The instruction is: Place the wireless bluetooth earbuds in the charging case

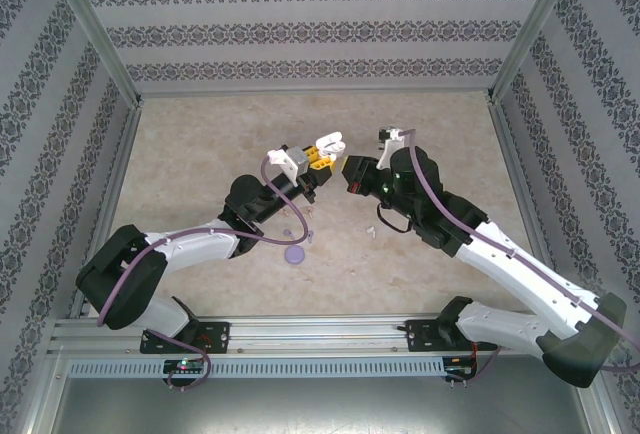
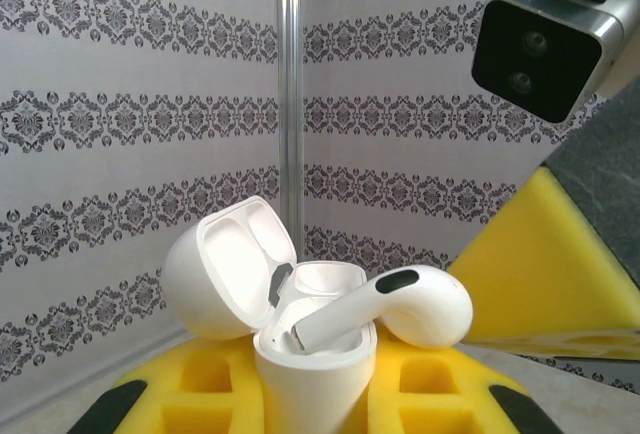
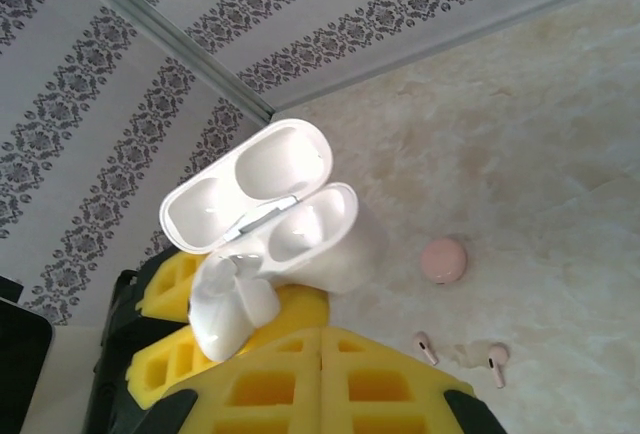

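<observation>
Charging case (image 2: pixel 315 374): a white case is gripped near its base between the yellow fingers (image 2: pixel 190 394) of the left gripper (image 2: pixel 318 399), which are clamped on its sides. It is raised off the table (image 3: pixel 540 154). In the left wrist view its mouth faces up, and the lid (image 2: pixel 225 269) is swung fully open and leans back to the left on its hinge.

White earbud (image 2: pixel 400 304): it is found at the mouth of the case and is not seated. In the left wrist view its long axis is slanted and closer to level than upright. The stem end points down and left into a well of the case. The rounded head points up and right and overhangs the right rim. In the right wrist view the same earbud (image 3: pixel 225 309) is seen with the stem towards the case opening and the head towards the camera.

Right gripper (image 3: pixel 318 339): its two yellow fingers are pressed flat together with nothing between them. The earbud head lies beside one fingertip. Contact could not be confirmed from either wrist view.

Other items on the table, noted in the right wrist view: two pinkish earbuds (image 3: pixel 425 346) lie flat, near each other and apart from the held case. A small round pink case (image 3: pixel 443 259) is closed, just beyond them. A round purple case (image 1: pixel 294 253) is noted in the top view, in front of the left arm.
</observation>
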Controlling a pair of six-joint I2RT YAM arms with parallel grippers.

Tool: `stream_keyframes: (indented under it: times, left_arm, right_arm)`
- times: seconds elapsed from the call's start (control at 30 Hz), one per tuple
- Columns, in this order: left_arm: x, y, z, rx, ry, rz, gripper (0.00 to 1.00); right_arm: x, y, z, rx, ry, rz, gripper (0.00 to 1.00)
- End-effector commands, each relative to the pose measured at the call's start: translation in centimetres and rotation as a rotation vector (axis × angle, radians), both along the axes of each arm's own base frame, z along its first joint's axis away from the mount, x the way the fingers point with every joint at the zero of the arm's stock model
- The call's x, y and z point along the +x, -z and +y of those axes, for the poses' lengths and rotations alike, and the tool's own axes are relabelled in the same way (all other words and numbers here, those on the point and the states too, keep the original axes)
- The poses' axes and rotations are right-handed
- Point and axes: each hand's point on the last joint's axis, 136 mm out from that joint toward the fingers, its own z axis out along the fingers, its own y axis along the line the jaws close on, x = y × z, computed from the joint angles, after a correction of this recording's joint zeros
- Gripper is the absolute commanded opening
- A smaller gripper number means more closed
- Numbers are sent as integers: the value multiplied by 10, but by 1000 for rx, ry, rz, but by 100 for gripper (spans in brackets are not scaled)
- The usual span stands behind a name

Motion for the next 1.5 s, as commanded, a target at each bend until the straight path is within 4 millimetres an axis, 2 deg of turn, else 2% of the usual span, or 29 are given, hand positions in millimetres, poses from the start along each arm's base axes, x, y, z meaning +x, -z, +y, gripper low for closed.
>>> stream_keyframes:
  times: [0.0, 0.3, 0.83, 1.2, 1.3, 1.47]
  left_arm:
    - [-6, -13, -2, -45, 18, -34, 0]
    - [-5, -12, -3, -46, 23, -27, 0]
    - [-7, -11, -4, -46, 36, -21, 0]
    - [-8, -10, -5, -44, 40, -18, 0]
    - [-7, -9, -2, -40, 25, -21, 0]
    - [-6, -4, 4, -9, -14, -35, 0]
  right_arm:
    - [-1, -21, 10, 43, -24, -31, 0]
    - [3, -26, 18, 45, -35, -38, 0]
    - [15, -31, 15, 36, -1, -53, 0]
    - [24, -23, 13, 24, 11, -33, 0]
    - [18, -29, 7, 40, 14, -48, 0]
    - [-1, -34, -17, 34, 36, -59, 0]
